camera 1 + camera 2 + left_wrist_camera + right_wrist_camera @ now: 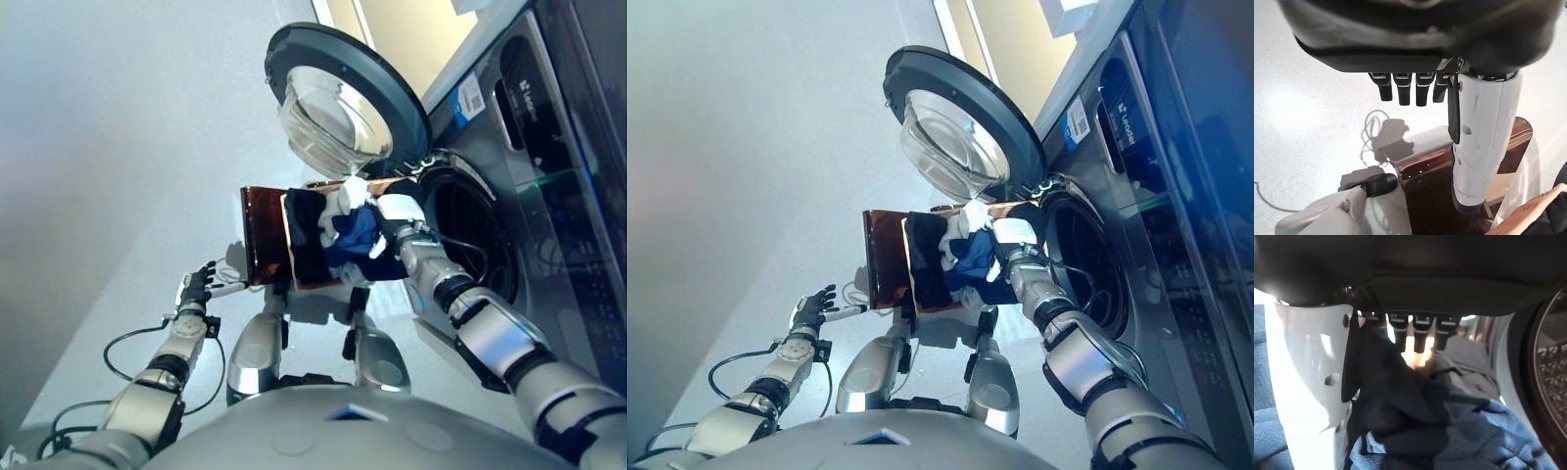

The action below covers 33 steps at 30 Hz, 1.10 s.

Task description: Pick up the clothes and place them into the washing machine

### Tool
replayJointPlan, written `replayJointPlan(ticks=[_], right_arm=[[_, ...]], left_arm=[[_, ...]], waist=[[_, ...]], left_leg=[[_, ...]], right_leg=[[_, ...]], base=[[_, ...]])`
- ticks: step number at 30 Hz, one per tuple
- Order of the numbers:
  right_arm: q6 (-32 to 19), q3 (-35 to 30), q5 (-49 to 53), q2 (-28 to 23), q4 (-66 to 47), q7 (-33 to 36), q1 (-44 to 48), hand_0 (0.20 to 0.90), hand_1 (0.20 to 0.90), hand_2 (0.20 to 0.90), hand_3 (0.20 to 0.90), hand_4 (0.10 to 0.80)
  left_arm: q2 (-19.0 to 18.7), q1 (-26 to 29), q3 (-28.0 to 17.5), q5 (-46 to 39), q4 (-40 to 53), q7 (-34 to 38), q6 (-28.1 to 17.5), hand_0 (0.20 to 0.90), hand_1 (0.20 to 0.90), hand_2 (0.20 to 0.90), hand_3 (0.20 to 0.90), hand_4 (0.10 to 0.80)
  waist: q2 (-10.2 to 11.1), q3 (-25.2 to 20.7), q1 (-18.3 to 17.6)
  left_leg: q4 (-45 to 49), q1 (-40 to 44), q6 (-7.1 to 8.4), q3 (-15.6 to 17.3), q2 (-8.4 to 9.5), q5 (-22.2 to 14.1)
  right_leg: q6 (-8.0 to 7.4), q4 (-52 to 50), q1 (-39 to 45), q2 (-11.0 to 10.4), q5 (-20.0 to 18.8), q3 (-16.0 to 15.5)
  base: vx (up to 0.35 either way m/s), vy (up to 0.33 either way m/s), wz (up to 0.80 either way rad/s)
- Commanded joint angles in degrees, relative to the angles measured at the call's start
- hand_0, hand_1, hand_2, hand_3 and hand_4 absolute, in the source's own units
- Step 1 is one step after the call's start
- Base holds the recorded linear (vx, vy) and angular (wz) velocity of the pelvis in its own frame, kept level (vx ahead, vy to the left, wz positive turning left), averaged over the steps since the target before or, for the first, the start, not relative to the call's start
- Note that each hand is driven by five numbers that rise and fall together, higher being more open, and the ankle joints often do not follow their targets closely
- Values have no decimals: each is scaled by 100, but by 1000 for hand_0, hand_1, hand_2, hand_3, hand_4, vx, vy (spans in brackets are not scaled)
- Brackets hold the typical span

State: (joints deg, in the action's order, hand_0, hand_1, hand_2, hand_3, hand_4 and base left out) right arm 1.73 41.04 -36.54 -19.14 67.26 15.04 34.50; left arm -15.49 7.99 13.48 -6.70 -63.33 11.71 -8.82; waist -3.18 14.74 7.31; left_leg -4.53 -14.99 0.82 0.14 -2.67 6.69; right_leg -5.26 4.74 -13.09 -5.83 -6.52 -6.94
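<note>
A pile of dark, blue and white clothes lies in the wicker basket on the dark brown box, beside the washing machine's open drum. My right hand is in the pile at its edge nearest the drum. In the right wrist view, its thumb and fingers rest open against a fold of dark cloth, with blue cloth below. My left hand hangs open and empty to the left of the box, with its fingers straight.
The machine's round door stands open above the basket, swung out to the left of the drum. The machine's front panel runs along the right. Pale floor spreads to the left of the box.
</note>
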Motion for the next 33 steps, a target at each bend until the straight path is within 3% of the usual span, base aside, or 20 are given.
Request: replayJointPlan(ticks=[1,5,8,9,10,12,33], right_arm=[[151,153,25,42,233,235,522,900,900,900,900,800],[207,161,-8,52,318,257,594,900,900,900,900,800],[236,152,-33,52,343,294,628,518,518,518,518,527],[237,153,-33,51,342,294,628,496,496,496,496,512],[233,155,-49,58,308,307,609,356,356,356,356,412],[236,161,-66,54,297,314,608,200,200,200,200,300],[185,-38,60,-60,-70,273,182,200,200,200,200,300]], left_arm=[[-179,242,363,-144,-92,249,-157,900,900,900,900,800],[-158,270,394,-205,-61,270,-167,900,900,900,900,800],[-143,277,389,-210,-86,299,-166,900,900,900,900,800],[-143,277,389,-210,-86,299,-166,900,900,900,900,800],[-132,266,358,-198,-125,313,-160,900,900,900,900,800],[-128,269,341,-179,-163,327,-153,900,900,900,900,800],[-95,207,167,56,-413,255,3,900,900,900,900,800]], waist=[[78,-31,199],[51,2,211],[33,2,213],[34,2,214],[31,-4,205],[32,-2,195],[226,-161,10]], left_leg=[[-47,-195,412,-30,179,74],[-47,-257,416,-47,195,98],[-47,-319,429,-41,214,115],[-47,-320,429,-40,214,115],[-47,-330,428,-26,211,109],[-47,-334,432,-17,212,107],[-47,-30,409,107,96,-25]], right_leg=[[-386,-219,-247,-458,-140,354],[-389,-202,-294,-476,-169,356],[-388,-186,-346,-482,-192,371],[-388,-186,-348,-482,-192,372],[-390,-173,-358,-484,-200,383],[-392,-169,-370,-489,-208,395],[-372,-131,-143,-443,-105,511]], base=[[-15,7,9],[-13,6,2],[0,0,0],[0,0,0],[0,0,0],[0,0,0],[13,-4,-2]])
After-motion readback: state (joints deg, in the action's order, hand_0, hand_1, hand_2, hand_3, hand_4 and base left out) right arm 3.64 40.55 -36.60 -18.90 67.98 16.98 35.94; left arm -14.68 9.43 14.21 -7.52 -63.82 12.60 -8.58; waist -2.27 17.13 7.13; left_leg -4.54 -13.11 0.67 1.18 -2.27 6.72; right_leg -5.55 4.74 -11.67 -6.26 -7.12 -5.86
